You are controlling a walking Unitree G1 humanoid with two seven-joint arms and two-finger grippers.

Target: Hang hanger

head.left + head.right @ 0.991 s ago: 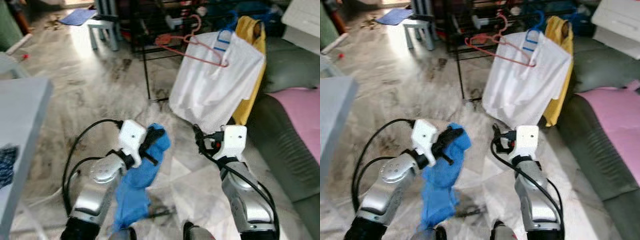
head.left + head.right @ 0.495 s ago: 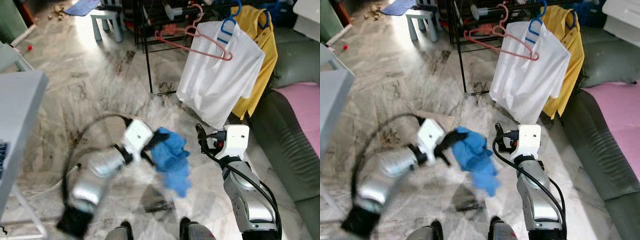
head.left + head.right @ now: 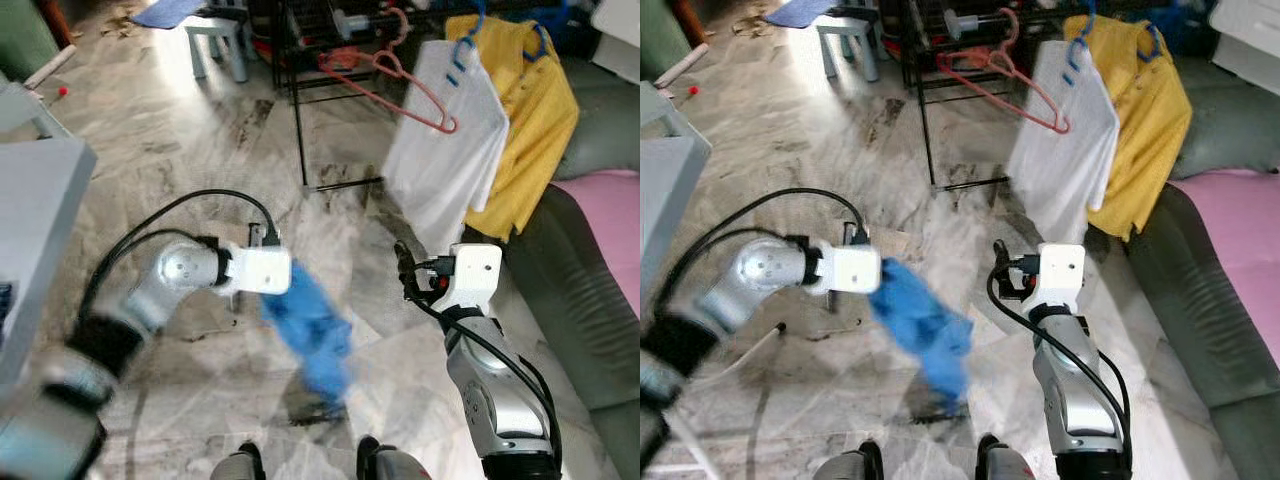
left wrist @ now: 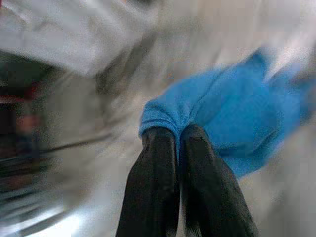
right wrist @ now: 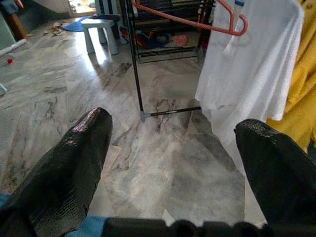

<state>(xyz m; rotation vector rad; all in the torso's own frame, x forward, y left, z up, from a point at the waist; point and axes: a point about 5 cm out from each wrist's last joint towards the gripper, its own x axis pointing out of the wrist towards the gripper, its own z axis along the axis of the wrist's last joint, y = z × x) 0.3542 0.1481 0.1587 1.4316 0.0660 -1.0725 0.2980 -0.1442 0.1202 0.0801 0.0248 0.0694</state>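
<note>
My left gripper (image 4: 177,136) is shut on a fold of a blue cloth (image 3: 312,335), which hangs blurred from it above the marble floor; in the left eye view the left gripper (image 3: 283,288) sits low at centre left. An empty pink hanger (image 3: 385,85) hangs on the black clothes rack (image 3: 298,110) ahead. Beside it a white shirt (image 3: 445,150) hangs on a blue hanger (image 3: 462,62), with a yellow shirt (image 3: 535,120) behind it. My right gripper (image 5: 173,163) is open and empty, raised at centre right and facing the rack, well short of it.
A grey sofa (image 3: 585,330) with a pink cover (image 3: 610,215) runs along the right. A grey table (image 3: 40,210) edges in on the left. A small grey stool (image 3: 222,40) stands at the far left of the rack. Open marble floor (image 3: 200,140) lies ahead.
My left arm has swung out to the left and the blue cloth now trails down from the gripper. The view has shifted slightly. The right arm has stayed about where it was.
</note>
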